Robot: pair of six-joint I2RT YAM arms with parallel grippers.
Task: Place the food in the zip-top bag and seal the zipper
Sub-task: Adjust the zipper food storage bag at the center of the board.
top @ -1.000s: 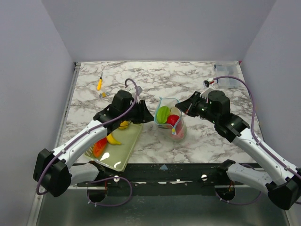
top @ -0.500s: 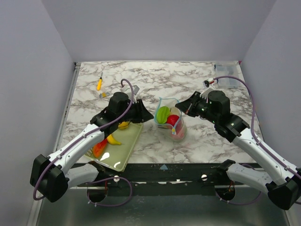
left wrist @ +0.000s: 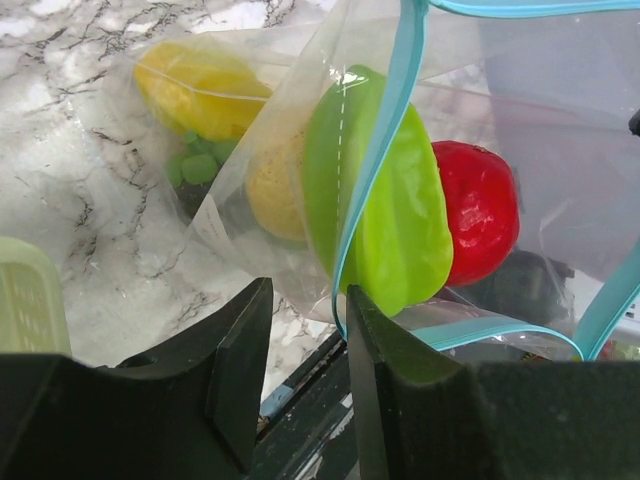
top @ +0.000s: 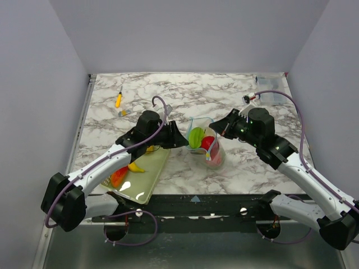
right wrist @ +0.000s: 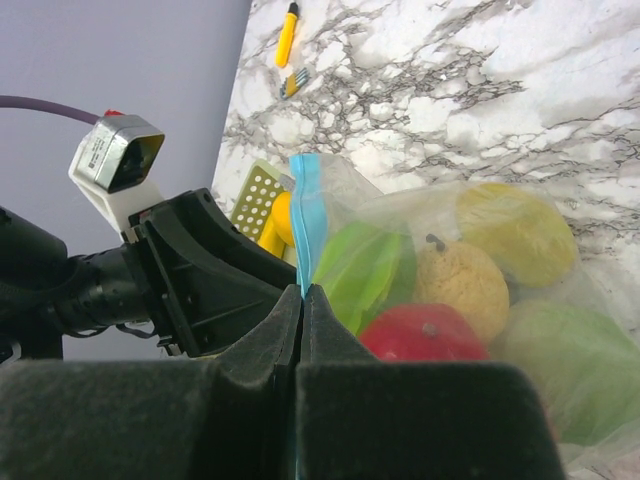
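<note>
The zipper (right wrist: pixel 308 215) is clamped by the right pincer (right wrist: pixel 302 293). The left pincer (left wrist: pixel 306 300) is held apart at the bag (left wrist: pixel 560 120) rim.

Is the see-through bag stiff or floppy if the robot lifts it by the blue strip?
Probably floppy: the zip-top bag wrinkles and bulges around the food inside. It would likely sag low, since several toys are piled in it. The right gripper is shut on the zipper, so the rim should hold up there and may droop elsewhere.
</note>
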